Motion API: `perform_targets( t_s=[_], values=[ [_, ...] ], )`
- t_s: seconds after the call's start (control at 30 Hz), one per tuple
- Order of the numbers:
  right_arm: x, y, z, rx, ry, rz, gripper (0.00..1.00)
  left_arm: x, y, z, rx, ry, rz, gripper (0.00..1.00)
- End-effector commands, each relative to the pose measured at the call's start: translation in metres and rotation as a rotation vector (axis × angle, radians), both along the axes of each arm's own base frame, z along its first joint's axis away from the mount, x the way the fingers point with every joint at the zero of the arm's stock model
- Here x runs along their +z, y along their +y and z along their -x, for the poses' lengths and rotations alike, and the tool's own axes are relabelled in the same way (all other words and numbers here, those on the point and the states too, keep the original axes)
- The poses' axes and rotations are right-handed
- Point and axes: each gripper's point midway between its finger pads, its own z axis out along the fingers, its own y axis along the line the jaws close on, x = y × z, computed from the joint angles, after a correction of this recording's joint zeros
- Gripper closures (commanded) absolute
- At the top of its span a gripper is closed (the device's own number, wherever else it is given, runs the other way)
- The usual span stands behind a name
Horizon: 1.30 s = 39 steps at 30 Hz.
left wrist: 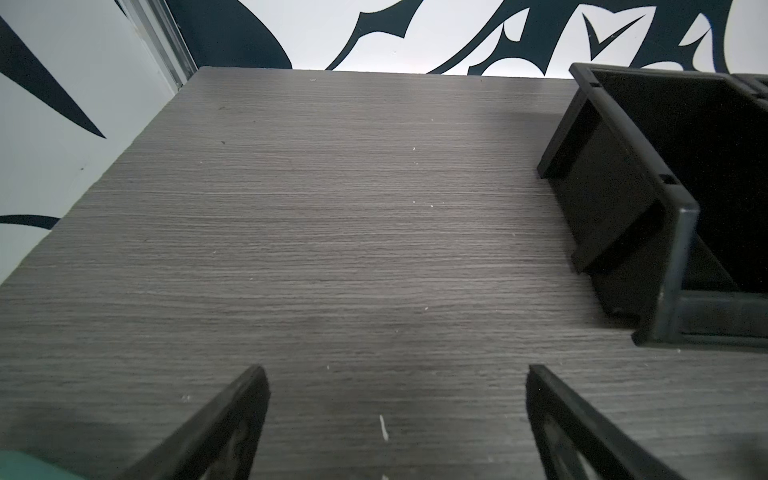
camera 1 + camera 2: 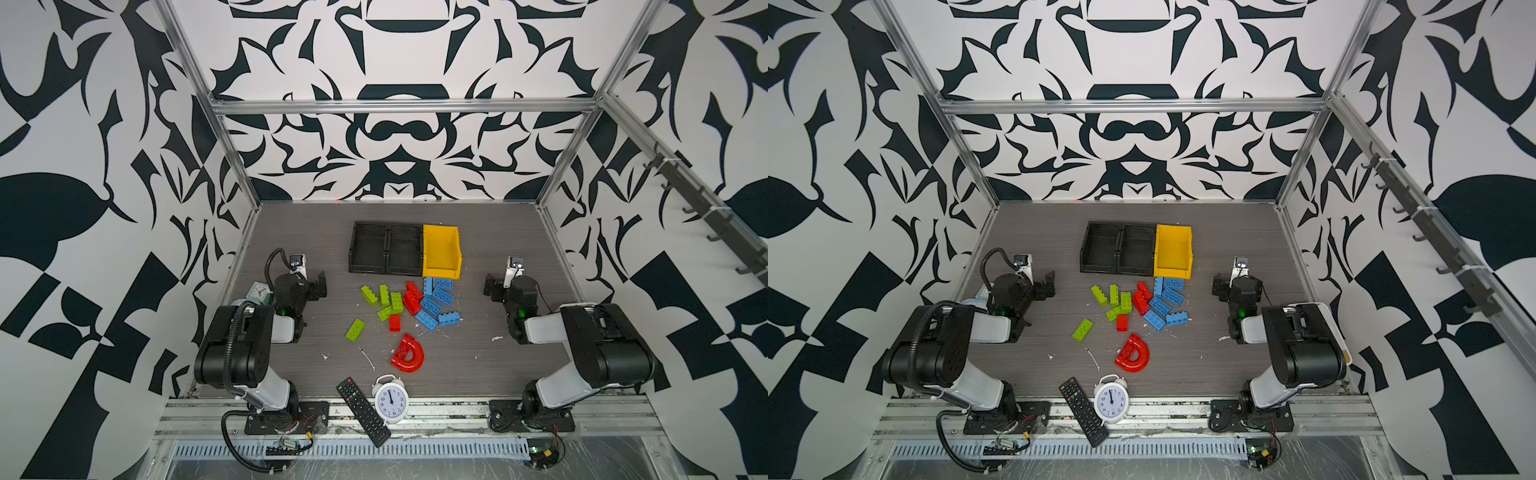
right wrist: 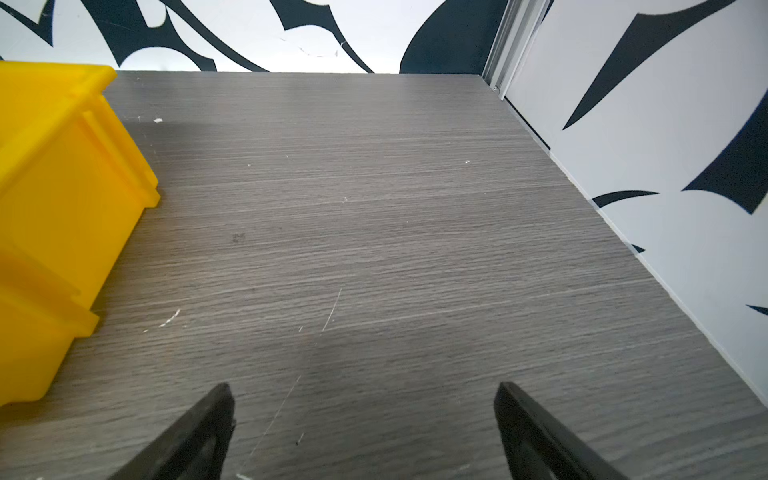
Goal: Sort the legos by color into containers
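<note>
The legos (image 2: 409,303) are heaped in the middle of the table (image 2: 291,232), with the containers (image 2: 352,249) lined up at 12 o'clock from the heap. The left gripper (image 2: 321,286) is held wide open at 9 o'clock and the right gripper (image 2: 490,286), just as open, at 3 o'clock; nothing is gripped. The legos are likely light, hard and slippery, so each is best pinched across its flat long sides. The red arch (image 2: 409,353), at 6 o'clock, is best taken by its straight bar.
</note>
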Motion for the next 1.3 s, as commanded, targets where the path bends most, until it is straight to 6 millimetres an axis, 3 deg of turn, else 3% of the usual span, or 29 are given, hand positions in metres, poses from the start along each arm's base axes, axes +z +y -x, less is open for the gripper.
perform_targets(
  t_s=[0.0, 0.8, 0.83, 0.93, 1.03, 1.1, 1.2, 1.27],
  values=[
    [0.015, 0.002, -0.009, 0.005, -0.048, 0.005, 0.0, 0.013, -0.003, -0.006, -0.016, -0.038, -0.003, 0.01],
    [0.015, 0.003, -0.01, 0.013, -0.045, 0.011, 0.0, 0.013, -0.003, -0.007, -0.016, -0.036, -0.002, 0.01],
    [0.014, 0.012, -0.011, 0.064, -0.036, -0.002, 0.0, 0.013, -0.003, -0.007, -0.016, -0.035, -0.002, 0.01],
    [0.013, 0.013, -0.011, 0.071, -0.034, -0.002, 0.0, 0.014, -0.003, -0.007, -0.016, -0.037, -0.002, 0.01],
    [0.025, 0.007, -0.013, 0.032, -0.044, 0.0, 0.0, 0.015, -0.001, -0.007, -0.008, -0.044, -0.004, 0.01],
    [0.038, -0.001, -0.013, -0.017, -0.023, 0.012, 0.01, 0.023, 0.004, -0.006, 0.022, -0.043, -0.001, 0.01],
    [0.058, 0.008, -0.015, 0.007, 0.042, -0.019, 0.08, 0.043, -0.004, -0.003, 0.001, -0.052, -0.034, 0.01],
    [0.064, 0.032, -0.016, 0.096, 0.118, -0.132, 0.11, 0.062, -0.018, -0.001, -0.022, -0.052, -0.083, 0.01]
  ],
)
